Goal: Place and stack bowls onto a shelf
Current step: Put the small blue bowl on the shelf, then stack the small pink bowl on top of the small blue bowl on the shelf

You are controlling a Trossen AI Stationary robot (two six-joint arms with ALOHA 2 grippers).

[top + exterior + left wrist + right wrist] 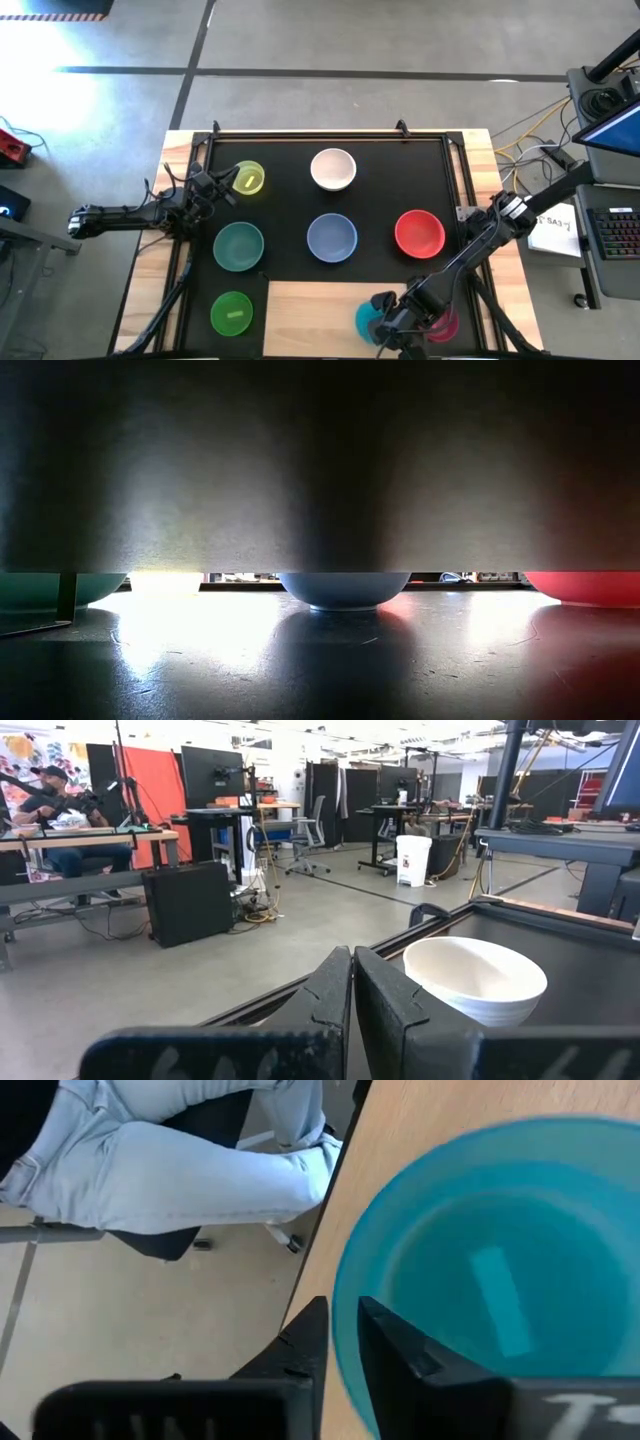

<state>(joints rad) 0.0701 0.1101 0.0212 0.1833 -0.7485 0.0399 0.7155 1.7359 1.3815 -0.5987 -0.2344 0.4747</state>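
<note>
Right gripper (342, 1342) fingers open astride the rim of small round cyan plastic bowl (490, 1270) at pale wooden shelf (310, 315) edge, left gripper (352, 995) fingers closed, empty, near white plastic bowl (476, 978) on black mat (380, 190), seated person (180, 1160) just beyond the counter.

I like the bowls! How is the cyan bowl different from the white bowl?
The cyan bowl is smaller; the white bowl is larger. The cyan bowl sits on the pale wooden shelf; the white bowl sits on the black mat. The open right gripper straddles the cyan bowl's rim; the white bowl is untouched, with the shut left gripper apart from it. Both are round and upright.
</note>
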